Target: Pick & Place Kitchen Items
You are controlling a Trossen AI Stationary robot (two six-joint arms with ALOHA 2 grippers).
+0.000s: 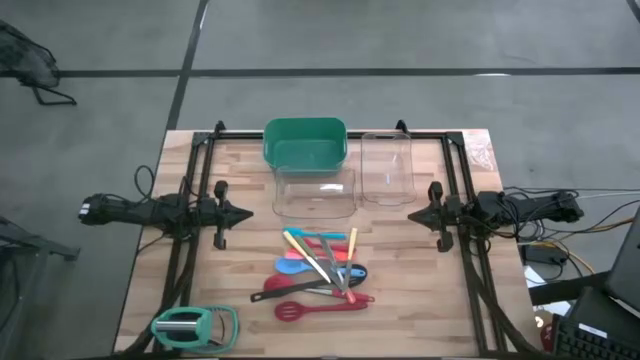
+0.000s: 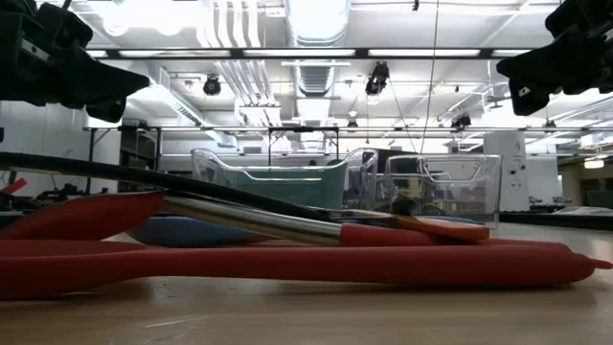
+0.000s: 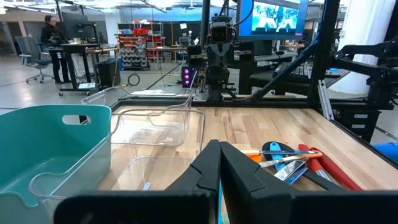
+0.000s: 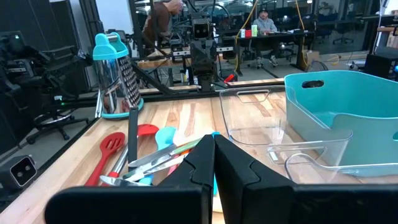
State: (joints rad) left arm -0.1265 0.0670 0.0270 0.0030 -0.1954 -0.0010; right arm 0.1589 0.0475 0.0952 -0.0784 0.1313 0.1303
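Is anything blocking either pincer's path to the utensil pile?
Nothing visible does. The left pincer and right pincer are both shut and sit at opposite sides of the table, with only bare wood between each and the utensil pile. The bins stand behind the pile, and the grater lies off at a corner.

The whole tabletop is seen straight down from the high view, with both arms at its sides. From tabletop height, the low view is aimed level across the wood, very close to the utensil pile, with the clear bins and the room behind. Each wrist view is directed inward past its own pincer: the left pincer and the right pincer. The green bin and the pile are shared by both wrist views and the high view.
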